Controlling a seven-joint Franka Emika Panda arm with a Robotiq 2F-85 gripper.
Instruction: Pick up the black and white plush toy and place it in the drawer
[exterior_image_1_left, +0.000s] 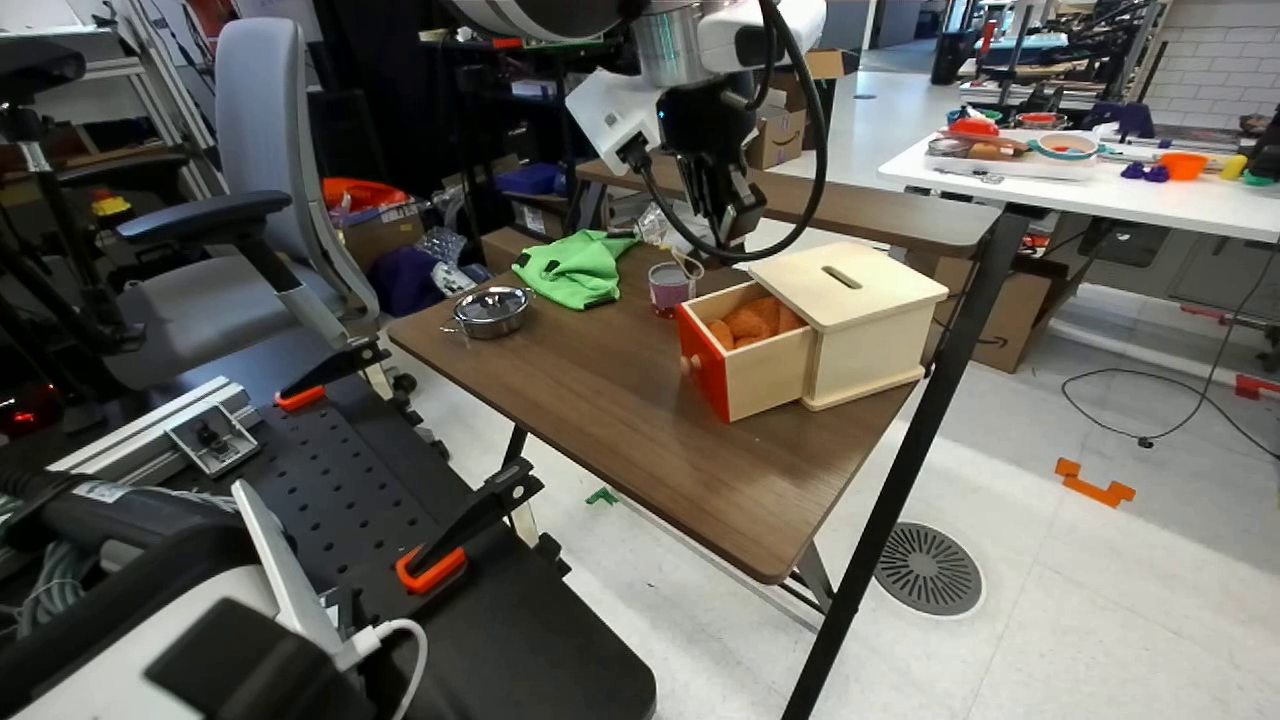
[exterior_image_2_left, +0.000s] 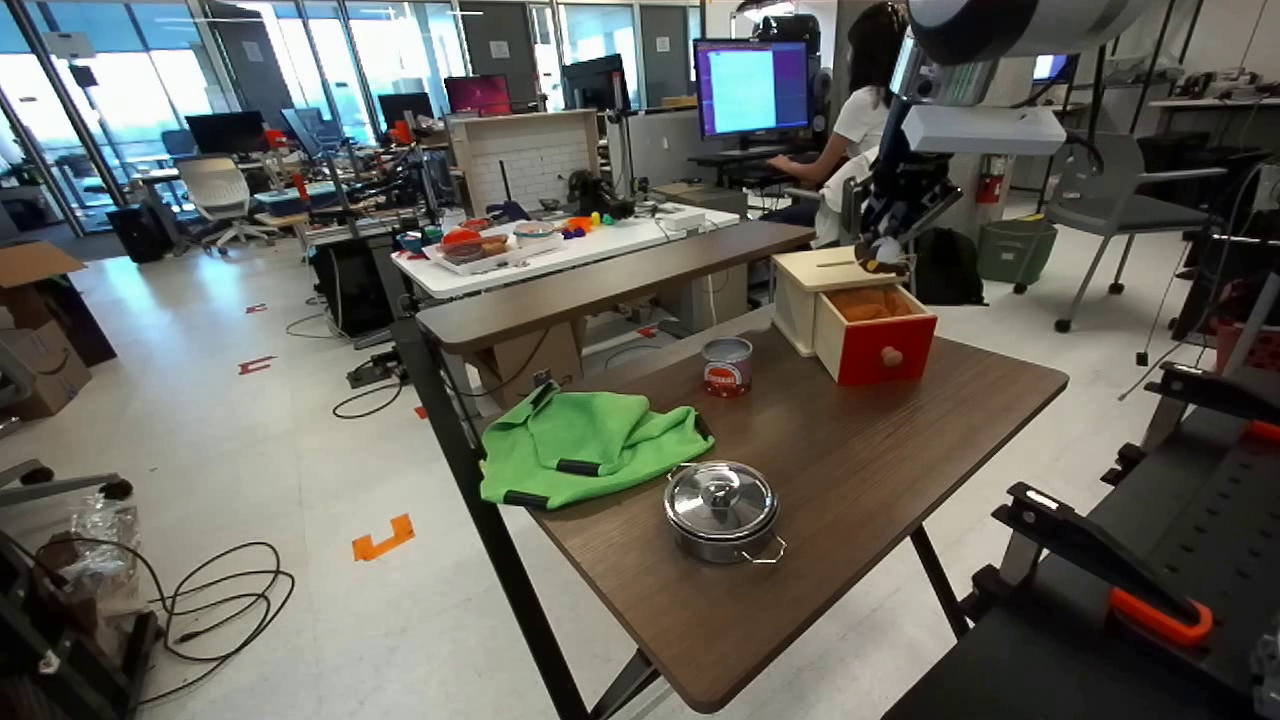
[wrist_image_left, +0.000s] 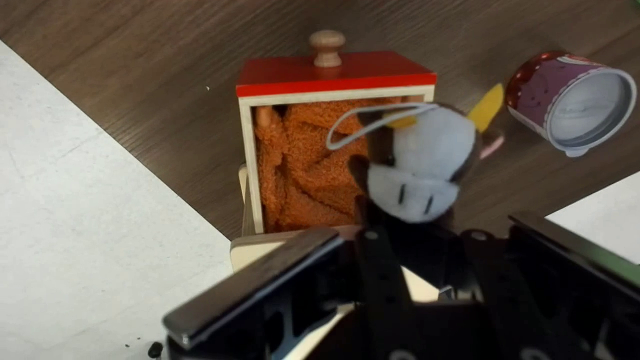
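Nearest the lens, lower left in an exterior view: blurred white-and-black hardware (exterior_image_1_left: 150, 640), too cropped to identify. Next to it, black bench (exterior_image_1_left: 545, 630) with orange-tipped clamps (exterior_image_1_left: 430, 570) along its edge. Then a clear strip of floor (exterior_image_1_left: 620, 570) between bench and brown table (exterior_image_1_left: 600, 400).

Left end of table: lidded steel pot (exterior_image_1_left: 490, 312), upright, near the edge. Behind it, slightly right: rumpled green cloth (exterior_image_1_left: 575, 270), spread out to the table edge. From pot across to the front of drawer (exterior_image_1_left: 770, 378) and down to the rounded near corner: wide bare tabletop, most open room here.

Right of green cloth: tin (exterior_image_1_left: 668, 290), upright, with a gap to both green cloth and drawer.

Up above, in wrist view: gripper (wrist_image_left: 424, 235), pinching plush toy (wrist_image_left: 430, 150) in the air. White face, yellow horns, string loop. Seen from there, across drawer's right wall: part over the opening, part over tabletop toward tin.

Drawer itself: partway out of wooden box (exterior_image_1_left: 870, 350), red front and knob toward open tabletop. Mostly filled with orange cloth (exterior_image_1_left: 755, 320); small dark gap at front left corner in wrist view.

Wooden box: slotted lid on, right side just beside table edge, little tabletop to spare. Behind: raised brown shelf (exterior_image_1_left: 900, 220). Farther right: black leg (exterior_image_1_left: 907, 475), then open floor with round grille (exterior_image_1_left: 928, 568) and orange tape (exterior_image_1_left: 1093, 485).
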